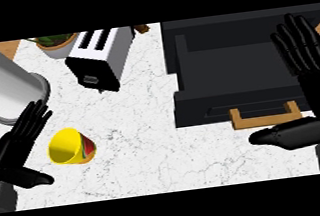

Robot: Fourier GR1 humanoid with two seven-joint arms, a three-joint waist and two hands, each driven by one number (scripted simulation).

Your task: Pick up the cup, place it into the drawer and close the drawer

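Now the left hand [15, 150] lines up on the cup [71, 146], fingers released.
Cup stands upright on the bench [153, 151], near left, just beside that hand; curl around its body. Drawer [243, 64] stands open far right; right hand [312, 81] also released.

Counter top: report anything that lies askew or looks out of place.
The yellow cup stands upright on the white counter, its mouth facing up. The drawer stands open. Nothing spilled that I can see.
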